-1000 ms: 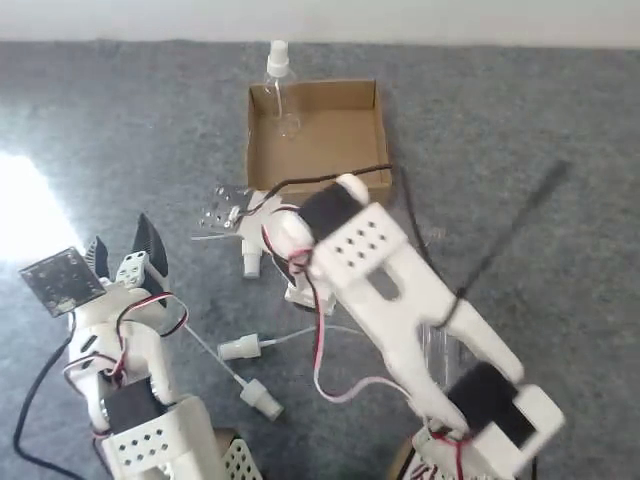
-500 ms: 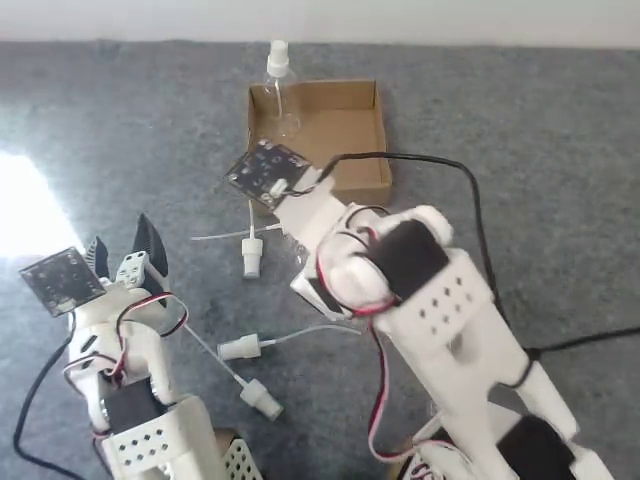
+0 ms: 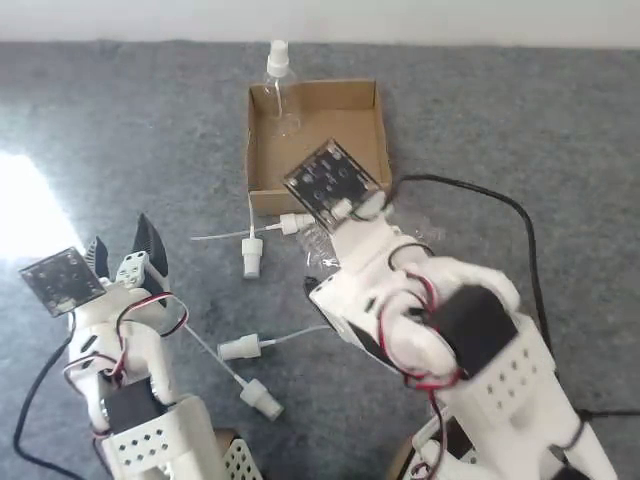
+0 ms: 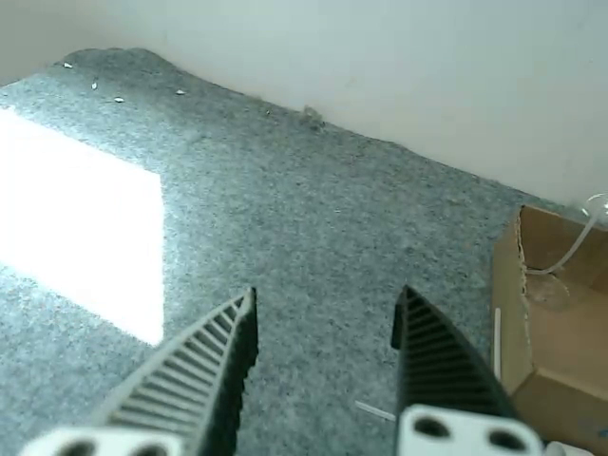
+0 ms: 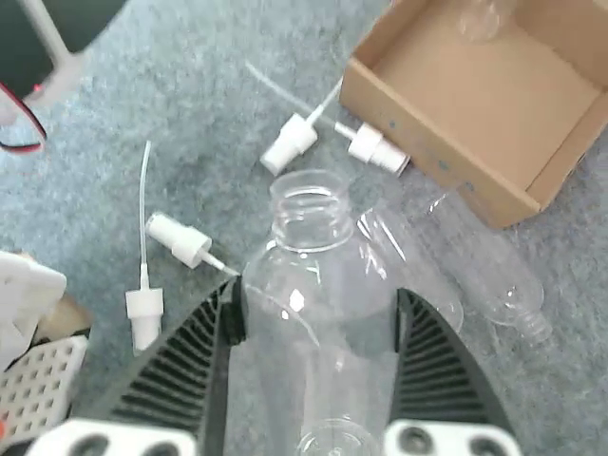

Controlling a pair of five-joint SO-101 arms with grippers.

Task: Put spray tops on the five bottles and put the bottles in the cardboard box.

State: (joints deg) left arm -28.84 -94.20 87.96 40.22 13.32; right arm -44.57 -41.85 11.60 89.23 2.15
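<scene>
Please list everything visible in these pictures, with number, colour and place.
grey carpet: one, grey, under everything.
brown cardboard box: one, brown, on the carpet.
capped clear plastic bottle: one, clear, upright in the box's corner.
loose white spray tops: four, white, on the carpet before the box.
open-necked clear plastic bottle: one, clear, in the right hand.
lying clear plastic bottles: at least two, clear, beside the box.
left hand: one, black, open, empty.
right hand: one, black, shut on the open-necked bottle.

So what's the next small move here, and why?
Probably the left end effector, open and empty, should drop to the nearest spray top. The right end effector grips a bottle whose neck is uncapped, so it needs a top before boxing.
</scene>
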